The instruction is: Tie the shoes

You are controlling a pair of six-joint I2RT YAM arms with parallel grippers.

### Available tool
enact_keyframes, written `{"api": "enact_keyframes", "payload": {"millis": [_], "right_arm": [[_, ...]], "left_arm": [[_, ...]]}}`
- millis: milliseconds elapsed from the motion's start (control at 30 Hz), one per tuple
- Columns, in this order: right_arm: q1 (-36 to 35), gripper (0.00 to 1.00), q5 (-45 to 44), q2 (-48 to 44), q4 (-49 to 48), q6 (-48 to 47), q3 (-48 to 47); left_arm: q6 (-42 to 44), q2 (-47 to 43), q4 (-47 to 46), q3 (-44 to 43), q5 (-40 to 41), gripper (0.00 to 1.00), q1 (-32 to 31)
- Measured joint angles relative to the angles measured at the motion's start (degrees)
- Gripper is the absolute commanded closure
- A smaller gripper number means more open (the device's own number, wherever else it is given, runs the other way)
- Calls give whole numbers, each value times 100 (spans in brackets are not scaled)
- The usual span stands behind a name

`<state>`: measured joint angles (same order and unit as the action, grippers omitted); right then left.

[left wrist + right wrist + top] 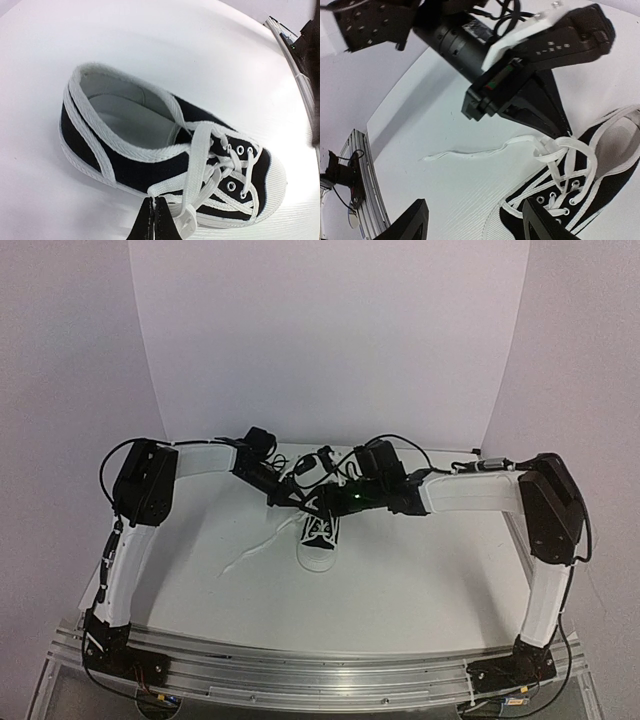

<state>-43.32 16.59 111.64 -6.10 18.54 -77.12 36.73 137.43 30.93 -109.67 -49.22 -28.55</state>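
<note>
Clenching a lace [196,165] beside the sneaker [130,170], left claw [156,221] could slip off under tension; right claw [477,220] hangs released.

Matt black canvas sneaker [129,172]; ribbed white rubber toe cap [274,178]; woven cloth laces [198,159].

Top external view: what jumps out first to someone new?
The black sneaker sits mid-table, toe toward the near edge. The left claw is pinched shut on a white lace by the eyelets. The right claw hangs open over the shoe, and a loose lace end trails off to its left.
</note>
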Motion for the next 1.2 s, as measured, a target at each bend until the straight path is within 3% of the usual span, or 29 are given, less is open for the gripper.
{"api": "enact_keyframes", "payload": {"millis": [233,433,533,700,1000,1200], "right_arm": [[-506,30,182,57,492,-1843,-136],[-1200,26,768,1637,1059,-3287,-2184],[-1393,20,876,2321,1291,-3709,-2848],[-1382,13,843,2982,1625,-4113,-3337],[-1280,11,821,3971,1885,-4183,-4750],[-1282,20,736,4195,2035,-4196,-5128]], "left_arm": [[-169,0,-10,29,52,100,-3],[-259,0,-6,29,55,100,-3],[-270,0,-10,29,55,100,-3],[-261,0,-2,29,55,100,-3],[-208,0,9,24,55,100,-3],[-203,26,37,-25,55,100,-3]]}}
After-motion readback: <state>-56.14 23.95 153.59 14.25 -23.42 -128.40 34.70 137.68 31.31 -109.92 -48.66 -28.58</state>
